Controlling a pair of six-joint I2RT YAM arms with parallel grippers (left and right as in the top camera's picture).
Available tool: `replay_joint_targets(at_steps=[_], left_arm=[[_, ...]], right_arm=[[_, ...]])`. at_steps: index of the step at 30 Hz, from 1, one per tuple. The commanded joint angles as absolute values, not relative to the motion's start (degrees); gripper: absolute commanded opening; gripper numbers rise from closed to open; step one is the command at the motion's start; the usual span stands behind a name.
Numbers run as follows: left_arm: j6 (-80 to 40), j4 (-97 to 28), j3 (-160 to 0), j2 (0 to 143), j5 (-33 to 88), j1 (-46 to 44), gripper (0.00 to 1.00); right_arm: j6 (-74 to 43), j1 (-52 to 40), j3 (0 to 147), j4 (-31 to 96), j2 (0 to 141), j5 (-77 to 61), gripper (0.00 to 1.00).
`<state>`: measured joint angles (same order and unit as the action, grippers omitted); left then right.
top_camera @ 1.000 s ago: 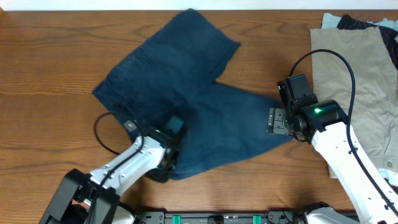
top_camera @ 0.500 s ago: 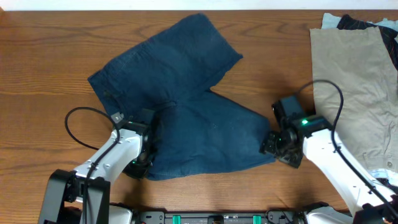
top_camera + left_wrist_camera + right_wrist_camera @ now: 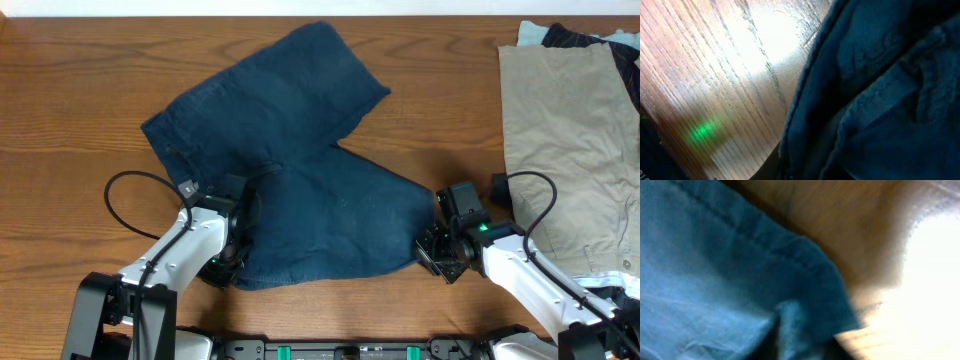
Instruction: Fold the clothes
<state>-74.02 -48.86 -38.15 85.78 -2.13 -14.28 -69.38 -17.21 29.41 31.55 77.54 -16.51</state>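
Two grippers sit at the near edge of the dark navy shorts (image 3: pixel 300 160), one at each end. You have the shorts spread flat mid-table (image 3: pixel 80 100): one leg runs toward the far side and the other lies toward the right. The waistband end is on the left.

Your left gripper (image 3: pixel 238 252) is at the lower left corner of the shorts, touching the fabric. Its fingers are hidden, so you cannot tell if they are wide, narrow or pinching cloth. The left wrist view shows only bunched denim (image 3: pixel 880 100) with a seamed edge lying on the wood (image 3: pixel 715 75).

Your right gripper (image 3: pixel 430 250) is at the lower right corner, on the leg hem. The right wrist view is blurred: stitched hem (image 3: pixel 740 255), wood (image 3: pixel 850 225) behind it, glare at right. That gripper is nearly closed.

A black cable (image 3: pixel 118 195) loops off the left arm. A beige garment (image 3: pixel 570 130) lies flat at the right, well apart from the shorts. A light blue piece (image 3: pixel 530 35) and a black piece (image 3: pixel 585 38) peek out at its far end.
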Motion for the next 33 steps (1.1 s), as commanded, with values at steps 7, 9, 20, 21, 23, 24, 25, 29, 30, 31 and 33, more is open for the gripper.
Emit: replay_joint_targets(at_steps=[7,9,20,21,23,24,25,29,30,31,33], left_arm=[[-55.0,-48.9,-41.8,86.4,4.8,-13.9,0.17],[-51.8,-48.4,-43.2,86.4,8.0,-13.9,0.17],[-46.0,-46.9,-48.0,86.3,13.1,-16.5,0.06],[-45.5,-46.9,-48.0,86.2,14.0,-17.1,0.06],[-44.9,-47.5,-48.0,86.0,15.3,-18.7,0.06],[-44.7,-48.1,-48.0,85.8,15.7,-19.4,0.06],[-44.6,-49.2,-48.0,85.5,15.9,-20.1,0.06],[-44.6,-55.3,-48.0,81.8,15.2,-21.9,0.06],[-44.6,-56.4,-48.0,80.2,14.3,-22.2,0.06],[-44.5,-57.7,-48.0,77.8,13.3,-22.5,0.06],[-43.8,-59.4,-48.0,72.9,12.3,-22.7,0.06]], right_arm=[[-59.9,-14.1,31.3,27.6,76.8,-10.5,0.01],[-57.3,-12.1,33.9,29.9,75.3,-9.2,0.01],[-53.7,-2.0,45.4,57.5,64.6,0.2,0.01],[-53.7,-1.7,45.4,59.2,63.4,0.2,0.01],[-53.8,-1.1,45.4,62.9,60.9,0.2,0.01],[-53.8,-1.0,45.4,64.4,59.8,0.2,0.01],[-53.7,-1.0,45.4,66.0,58.3,0.2,0.01],[-53.7,-1.0,45.4,71.4,52.7,-0.3,0.01],[-53.7,-1.0,45.4,72.5,51.0,-0.3,0.01],[-53.4,-1.0,45.5,73.2,49.6,-0.3,0.01],[-51.3,-1.0,45.9,73.8,46.9,-0.8,0.01]])
